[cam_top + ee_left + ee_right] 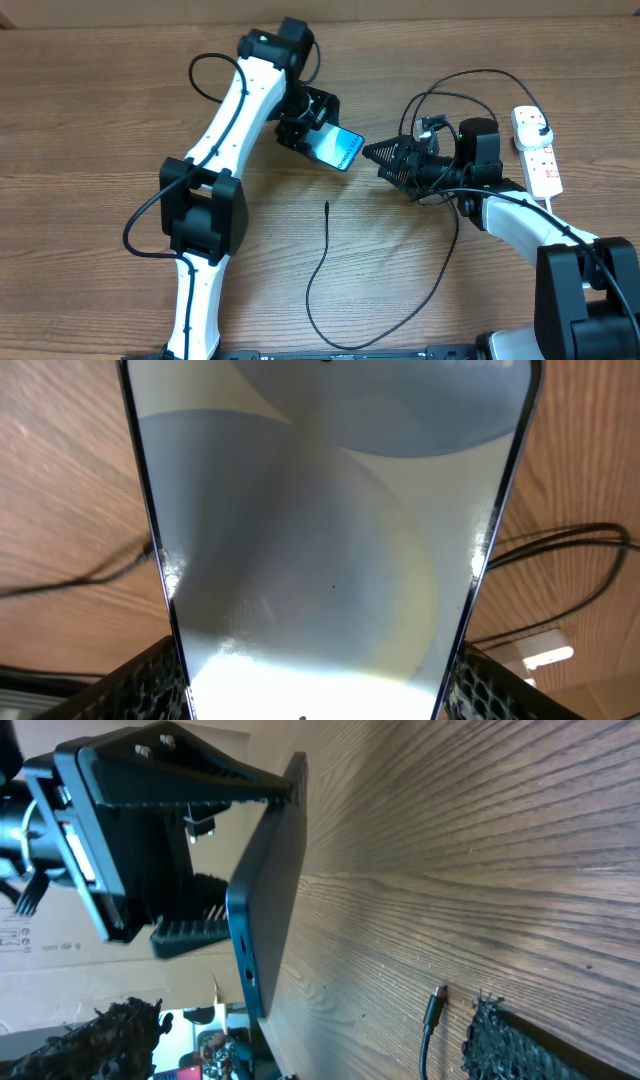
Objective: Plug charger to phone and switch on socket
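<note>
The phone [337, 148] sits clamped in the left gripper [318, 135] near the middle of the table [100, 120], tilted and lifted off the surface. The right gripper [378, 153] stands just to its right, facing it and apart from it. The charger [320, 270] lies in front of the phone, its tip nearest the phone, its cable looping forward and right. The socket [538, 150] lies at the far right, beyond the right gripper.

Wooden table [100, 250] with charger [327, 215] and socket [537, 150]
</note>
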Tool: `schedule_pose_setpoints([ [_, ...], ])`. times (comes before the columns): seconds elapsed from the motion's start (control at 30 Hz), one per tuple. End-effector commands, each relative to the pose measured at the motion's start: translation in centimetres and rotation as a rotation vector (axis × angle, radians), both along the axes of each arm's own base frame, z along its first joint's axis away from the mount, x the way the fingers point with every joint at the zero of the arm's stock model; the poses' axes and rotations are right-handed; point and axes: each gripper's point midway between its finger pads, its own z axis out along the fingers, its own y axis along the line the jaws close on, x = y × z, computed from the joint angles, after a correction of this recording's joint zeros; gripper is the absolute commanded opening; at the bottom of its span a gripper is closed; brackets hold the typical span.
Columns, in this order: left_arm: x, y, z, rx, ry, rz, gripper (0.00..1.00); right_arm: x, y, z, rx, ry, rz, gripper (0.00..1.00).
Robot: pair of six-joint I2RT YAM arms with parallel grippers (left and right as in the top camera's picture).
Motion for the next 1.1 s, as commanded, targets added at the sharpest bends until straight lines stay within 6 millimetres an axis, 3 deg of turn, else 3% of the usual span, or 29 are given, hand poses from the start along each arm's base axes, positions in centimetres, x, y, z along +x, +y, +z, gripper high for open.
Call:
schedule_pose_setpoints([
  [0.0, -0.4, -1.7, 0.7, 0.001, 0.008, 0.039, 0.04, 0.4, 0.0, 0.3, -0.008, -0.013, -0.011, 0.96],
  [0.33, -2.5, -5.3, 0.7, 0.005, 0.030, 0.020, 0.04, 0.4, 0.0, 0.2, -0.009, -0.010, -0.011, 0.94],
  [0.67, -3.9, -7.3, 1.1, -0.023, 0.081, 0.046, 0.04, 0.6, -0.2, 0.0, -0.023, -0.012, -0.025, 0.71],
  [0.73, -4.2, -7.6, 1.1, -0.024, 0.099, 0.068, 0.04, 0.6, -0.2, 0.0, -0.027, -0.014, -0.026, 0.61],
  [0.93, -4.9, -8.4, 1.2, -0.022, 0.123, 0.085, 0.04, 0.8, -0.8, -1.3, -0.076, 0.023, -0.071, 0.59],
  [1.07, -5.2, -8.8, 1.1, -0.012, 0.123, 0.086, 0.04, 0.8, -0.8, -1.3, -0.075, 0.023, -0.071, 0.50],
])
